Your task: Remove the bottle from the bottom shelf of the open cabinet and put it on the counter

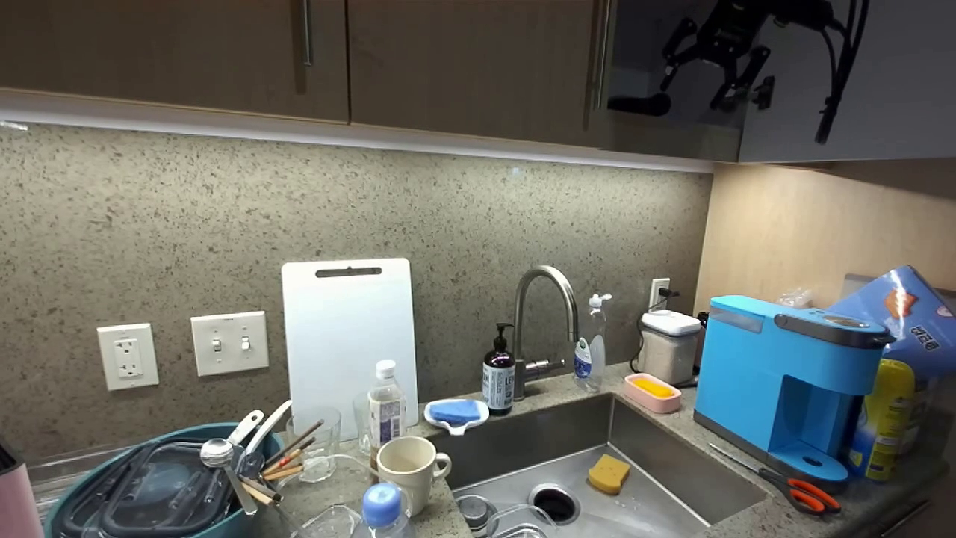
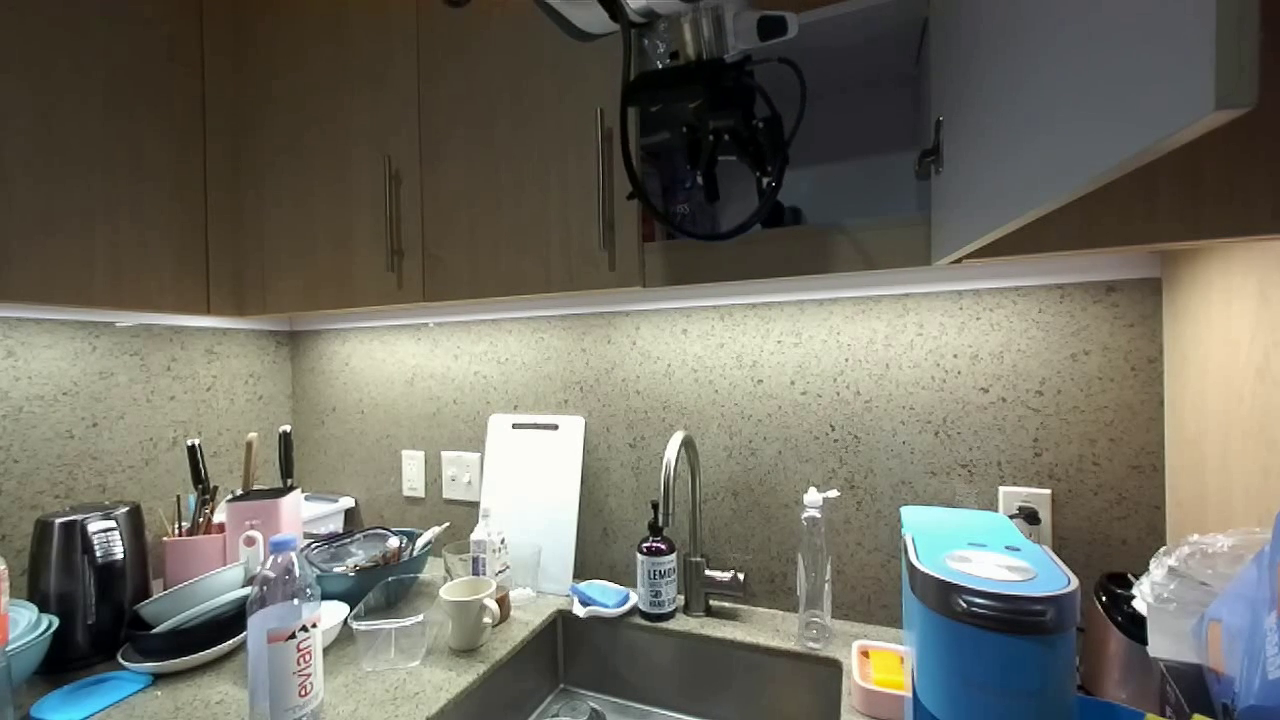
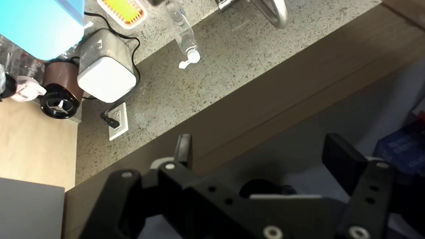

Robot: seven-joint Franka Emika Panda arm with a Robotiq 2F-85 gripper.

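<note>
The wall cabinet (image 2: pixel 850 240) stands open at the upper right, its interior dark. Its bottom shelf (image 3: pixel 295 149) shows in the wrist view. A dark rounded object (image 1: pixel 640 104) lies on this shelf; it also shows in the wrist view (image 3: pixel 260 187), partly hidden by my gripper. I cannot tell what it is. The tall brown bottle with the red-orange cap does not show clearly. My gripper (image 1: pixel 691 95) is open and empty at the cabinet opening, above the shelf; it also shows in an exterior view (image 2: pixel 740 185). The counter (image 2: pixel 390 690) is far below.
The open cabinet door (image 2: pixel 1080 120) stands right of the gripper. A blue package (image 3: pixel 401 149) sits inside the cabinet. Below are the steel sink (image 1: pixel 515 478), faucet (image 1: pixel 567 299), pump dispenser (image 1: pixel 499 373), clear bottle (image 2: pixel 815 570) and blue appliance (image 1: pixel 777 373). Dishes crowd the left counter.
</note>
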